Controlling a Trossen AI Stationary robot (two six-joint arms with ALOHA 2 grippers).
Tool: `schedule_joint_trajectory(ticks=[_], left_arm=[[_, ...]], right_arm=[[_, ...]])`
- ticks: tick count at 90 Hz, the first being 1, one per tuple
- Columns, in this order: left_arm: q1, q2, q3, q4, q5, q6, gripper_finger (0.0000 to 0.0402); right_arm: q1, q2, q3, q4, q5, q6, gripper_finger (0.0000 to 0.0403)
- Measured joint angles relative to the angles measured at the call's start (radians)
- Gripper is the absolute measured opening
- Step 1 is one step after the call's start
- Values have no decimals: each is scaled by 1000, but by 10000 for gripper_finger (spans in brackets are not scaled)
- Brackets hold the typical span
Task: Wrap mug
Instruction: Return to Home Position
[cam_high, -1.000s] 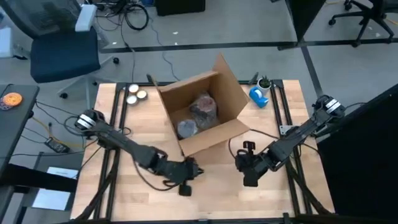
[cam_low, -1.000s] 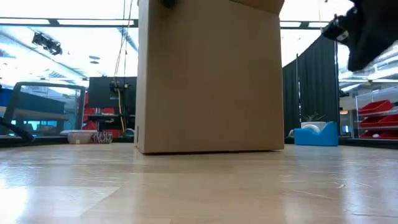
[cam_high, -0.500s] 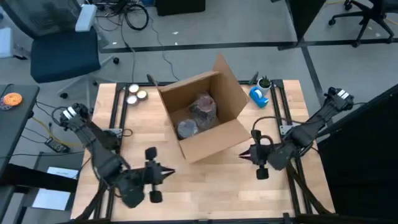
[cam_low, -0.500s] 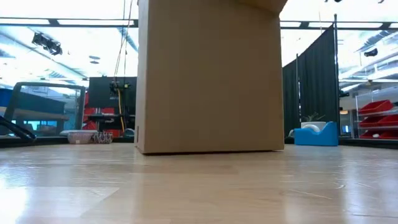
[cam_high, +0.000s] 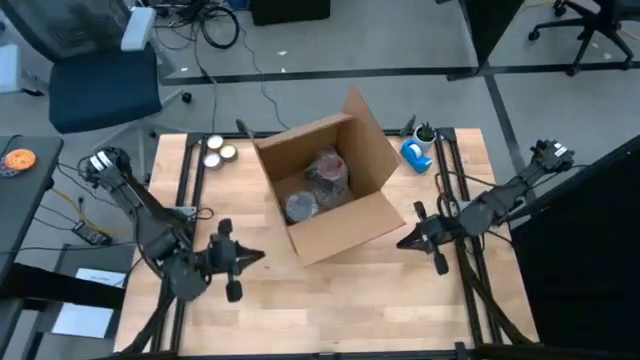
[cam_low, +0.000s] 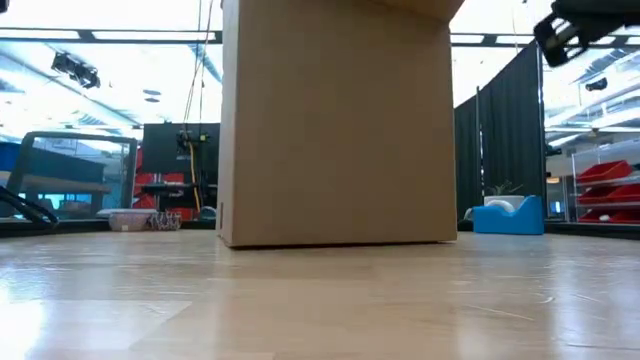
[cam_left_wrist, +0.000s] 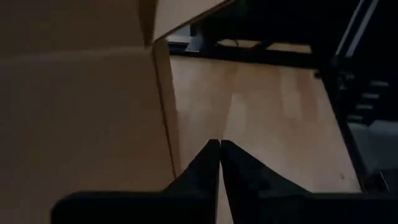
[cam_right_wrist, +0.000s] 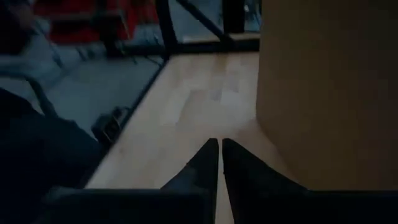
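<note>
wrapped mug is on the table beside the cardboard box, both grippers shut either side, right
No: the high view shows the wrapped mug inside the open cardboard box, not beside it. Left gripper and right gripper are shut, either side of it.

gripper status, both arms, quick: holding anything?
Left gripper: shut, holding nothing, beside the cardboard box.
Right gripper: shut, holding nothing, on the box's other side.
</note>
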Motion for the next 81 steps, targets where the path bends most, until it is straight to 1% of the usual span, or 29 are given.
schedule_joint_trajectory(ticks=[9,20,26,32,38,48,55,62,73,81], left_arm=[[56,-70,-155,291,93,126,0],[152,-113,-327,637,247,270,0],[215,-123,-400,767,309,306,0],[280,-129,-458,835,349,317,0],[341,-132,-495,844,377,319,0],[415,-162,-522,835,442,346,0],[439,-202,-523,822,482,372,0],[442,-263,-523,787,493,398,0],[438,-394,-523,631,497,419,0],[437,-488,-523,521,496,390,0]], right_arm=[[-21,-107,-57,5,0,1,0],[-72,-229,-111,28,30,-38,0],[-112,-288,-136,40,38,-53,0],[-152,-342,-154,43,30,-59,0],[-190,-393,-170,41,13,-70,0],[-245,-466,-176,42,-68,-86,0],[-274,-511,-176,40,-111,-86,0],[-287,-550,-176,16,-121,-77,0],[-290,-560,-177,-11,-125,-53,0],[-290,-557,-198,-3,-132,-21,0]])
